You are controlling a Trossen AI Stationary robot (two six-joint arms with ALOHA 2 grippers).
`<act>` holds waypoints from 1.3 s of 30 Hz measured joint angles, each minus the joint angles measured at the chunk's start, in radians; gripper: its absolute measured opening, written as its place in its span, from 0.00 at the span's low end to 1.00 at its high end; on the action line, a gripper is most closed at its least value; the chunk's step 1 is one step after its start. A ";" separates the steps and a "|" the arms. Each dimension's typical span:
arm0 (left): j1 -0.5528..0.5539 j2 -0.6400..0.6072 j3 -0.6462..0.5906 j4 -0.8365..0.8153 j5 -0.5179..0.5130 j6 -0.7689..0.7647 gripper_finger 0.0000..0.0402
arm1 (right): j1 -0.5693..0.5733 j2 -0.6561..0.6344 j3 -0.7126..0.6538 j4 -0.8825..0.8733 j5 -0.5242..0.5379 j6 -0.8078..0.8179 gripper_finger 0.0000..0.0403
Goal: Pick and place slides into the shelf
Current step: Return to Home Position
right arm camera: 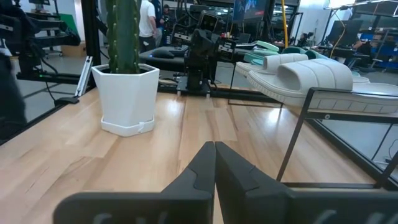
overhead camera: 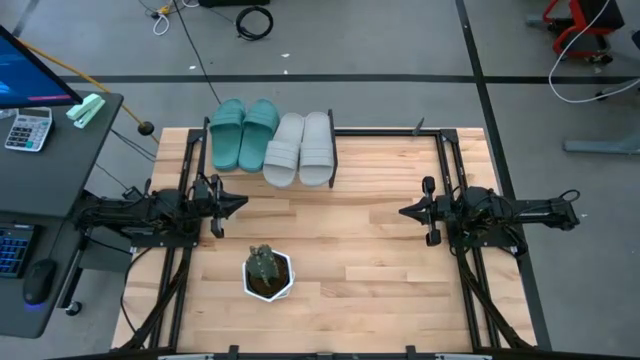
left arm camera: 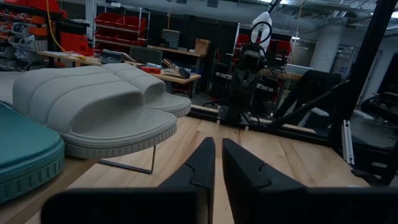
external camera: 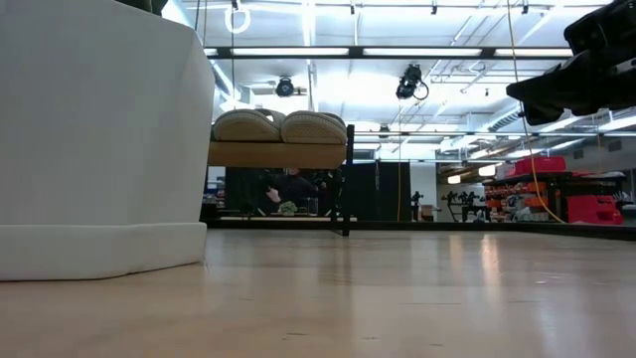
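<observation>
Two teal slides (overhead camera: pixel 241 132) and two light grey slides (overhead camera: pixel 300 148) lie side by side, soles down, on the shelf (external camera: pixel 278 155) at the table's far left. The shelf stands on thin black legs (external camera: pixel 347 184). My left gripper (overhead camera: pixel 243 203) hovers shut at the table's left, pointing level toward the right, just nearer than the shelf; the grey slides (left arm camera: pixel 93 112) show beside it. My right gripper (overhead camera: pixel 403 211) hovers shut at the table's right, pointing level toward the left. Neither has anything between its fingers.
A cactus in a white pot (overhead camera: pixel 268 272) stands near the front, left of the middle. Black frame rails (overhead camera: pixel 455 170) run along the table's left and right sides. Bare wood (overhead camera: pixel 340 235) lies between the two grippers. A desk with a calculator (overhead camera: pixel 28 128) stands left of the table.
</observation>
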 joint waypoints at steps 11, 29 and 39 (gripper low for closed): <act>0.000 0.000 0.000 0.000 0.000 0.000 0.09 | 0.000 0.000 0.000 0.000 0.000 0.000 0.03; 0.000 0.000 0.000 0.000 0.000 0.000 0.10 | 0.000 0.000 -0.001 0.000 0.000 0.000 0.03; 0.000 0.000 0.000 0.000 0.000 0.000 0.08 | 0.000 0.000 -0.001 0.000 0.000 0.000 0.03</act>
